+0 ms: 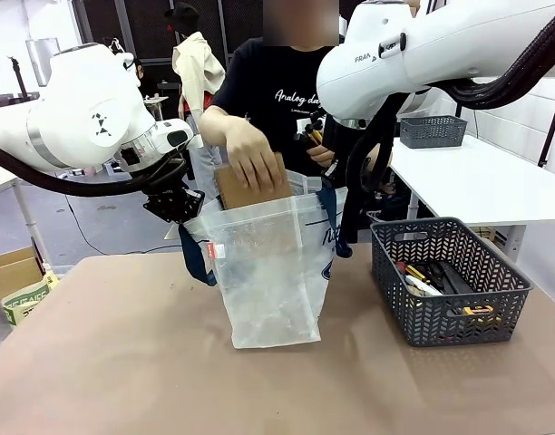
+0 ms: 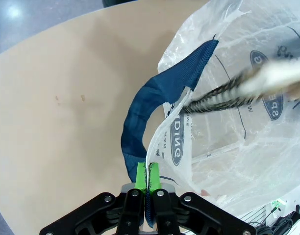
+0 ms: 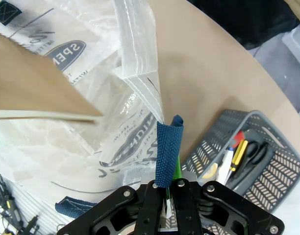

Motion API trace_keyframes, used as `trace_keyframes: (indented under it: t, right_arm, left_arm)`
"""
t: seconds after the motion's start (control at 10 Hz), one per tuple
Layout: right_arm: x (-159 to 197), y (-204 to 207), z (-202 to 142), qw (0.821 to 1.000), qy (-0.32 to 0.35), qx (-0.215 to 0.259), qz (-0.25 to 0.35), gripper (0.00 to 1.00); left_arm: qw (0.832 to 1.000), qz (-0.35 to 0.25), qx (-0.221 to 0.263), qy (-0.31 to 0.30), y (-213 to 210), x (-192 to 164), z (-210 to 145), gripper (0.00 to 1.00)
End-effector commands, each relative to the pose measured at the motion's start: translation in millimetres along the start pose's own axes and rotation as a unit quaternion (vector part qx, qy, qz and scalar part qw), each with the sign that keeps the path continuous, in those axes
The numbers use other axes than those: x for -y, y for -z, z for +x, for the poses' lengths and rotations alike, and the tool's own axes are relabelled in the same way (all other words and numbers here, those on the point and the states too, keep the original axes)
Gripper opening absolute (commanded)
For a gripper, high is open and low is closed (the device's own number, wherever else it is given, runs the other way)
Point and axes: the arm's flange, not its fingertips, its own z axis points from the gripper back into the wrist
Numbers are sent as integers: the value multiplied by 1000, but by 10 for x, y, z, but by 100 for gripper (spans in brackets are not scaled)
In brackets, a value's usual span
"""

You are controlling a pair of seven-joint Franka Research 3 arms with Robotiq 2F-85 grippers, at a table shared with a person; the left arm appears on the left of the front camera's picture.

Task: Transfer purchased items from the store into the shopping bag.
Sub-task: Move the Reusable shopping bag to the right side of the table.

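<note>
The shopping bag [image 1: 273,272] stands open mid-table. My left gripper [image 1: 180,210] is shut on its left rim beside the navy handle [image 2: 155,107]; in the left wrist view the green pads [image 2: 141,177] pinch the plastic edge. In the right wrist view my right gripper [image 3: 167,188] is shut on the other navy handle [image 3: 168,147]. A person's hand [image 1: 250,154] lowers the flat brown cardboard box [image 1: 250,186] into the bag's mouth; the box [image 3: 37,83] hangs over the opening. The person's other hand holds a small yellow-and-black object [image 1: 314,136]. The store basket [image 1: 450,281] sits to the right.
The grey basket [image 3: 248,152] holds scissors, pens and other small tools. A second grey basket [image 1: 432,131] stands on a white table at the back right. Bare brown tabletop [image 1: 105,362] lies in front of and left of the bag.
</note>
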Motion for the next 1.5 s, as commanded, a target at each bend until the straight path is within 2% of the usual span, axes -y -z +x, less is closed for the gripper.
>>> trace_keyframes:
  t: [0.0,1.4]
  right_arm:
    - [10,4,-6,1000,4,0,-1,0]
    - [10,4,-6,1000,4,0,-1,0]
  left_arm:
    - [1000,3,3,-8,-4,-7,4,0]
    - [1000,3,3,-8,-4,-7,4,0]
